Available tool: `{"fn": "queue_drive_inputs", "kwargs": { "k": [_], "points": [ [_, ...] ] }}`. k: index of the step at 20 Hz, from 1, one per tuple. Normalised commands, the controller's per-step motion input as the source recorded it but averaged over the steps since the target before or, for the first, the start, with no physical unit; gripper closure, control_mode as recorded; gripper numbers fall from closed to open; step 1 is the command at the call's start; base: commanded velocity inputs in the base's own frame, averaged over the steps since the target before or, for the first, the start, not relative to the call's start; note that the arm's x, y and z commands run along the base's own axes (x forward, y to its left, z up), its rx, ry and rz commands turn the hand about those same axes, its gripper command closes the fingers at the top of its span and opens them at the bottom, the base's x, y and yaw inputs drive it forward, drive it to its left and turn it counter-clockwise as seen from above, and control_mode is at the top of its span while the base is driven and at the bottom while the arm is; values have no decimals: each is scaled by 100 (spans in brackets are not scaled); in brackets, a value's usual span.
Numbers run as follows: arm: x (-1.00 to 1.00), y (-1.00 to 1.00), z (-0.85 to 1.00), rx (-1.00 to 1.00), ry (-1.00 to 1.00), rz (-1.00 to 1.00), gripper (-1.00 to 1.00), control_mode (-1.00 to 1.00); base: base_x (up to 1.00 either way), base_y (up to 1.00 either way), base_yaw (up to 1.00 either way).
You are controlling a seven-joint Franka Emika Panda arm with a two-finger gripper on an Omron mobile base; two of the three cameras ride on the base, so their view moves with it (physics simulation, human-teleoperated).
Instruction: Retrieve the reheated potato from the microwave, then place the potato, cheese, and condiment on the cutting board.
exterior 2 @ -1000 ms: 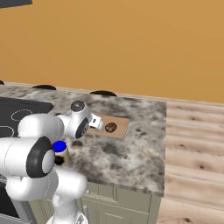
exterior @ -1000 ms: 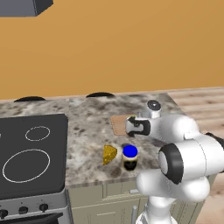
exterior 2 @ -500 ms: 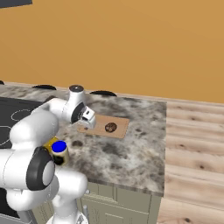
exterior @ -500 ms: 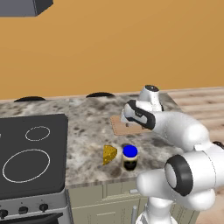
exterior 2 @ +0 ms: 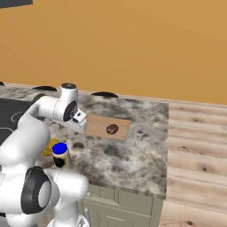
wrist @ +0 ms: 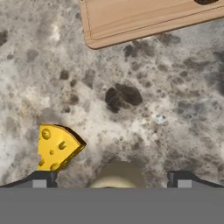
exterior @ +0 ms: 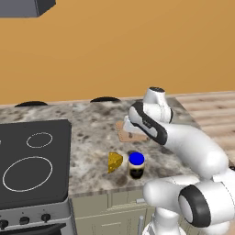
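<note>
The tool (wrist: pixel 111 177) hangs above the table (exterior 2: pixel 133 150) with its jaws spread wide and nothing between them; in the hand view its two dark fingertips (wrist: pixel 40 178) stand far apart at the bottom. In the right base view the tool (exterior 2: pixel 79 120) sits at the left end of the cutting board (exterior 2: pixel 99 125), over the middle of the table. Below it in the hand view lie the cheese (wrist: pixel 56 147), a yellow wedge with holes flat on the stone, and part of a rounded pale top between the fingertips. The cutting board (wrist: pixel 144 17) lies further out, near the table's back edge. The potato (exterior 2: pixel 111 129) rests on the board, toward its right end. The cheese (exterior: pixel 114 162) and the condiment (exterior: pixel 136 165) stand just beside each other near the table's front edge, apart from the board. A black stovetop (exterior: pixel 32 160) takes up the table's left end.
</note>
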Motion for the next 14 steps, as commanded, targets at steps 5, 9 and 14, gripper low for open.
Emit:
{"fn": "queue_drive_inputs", "kwargs": {
  "k": [5, 9, 14],
  "points": [
    [-62, 10, 0, 0, 0, 0, -100, -100, 0, 0, 0],
    [-46, 7, 0, 0, 0, 0, -100, -100, 0, 0, 0],
    [-31, 11, 0, 0, 0, -1, -100, -100, 0, 0, 0]
  ]
}}
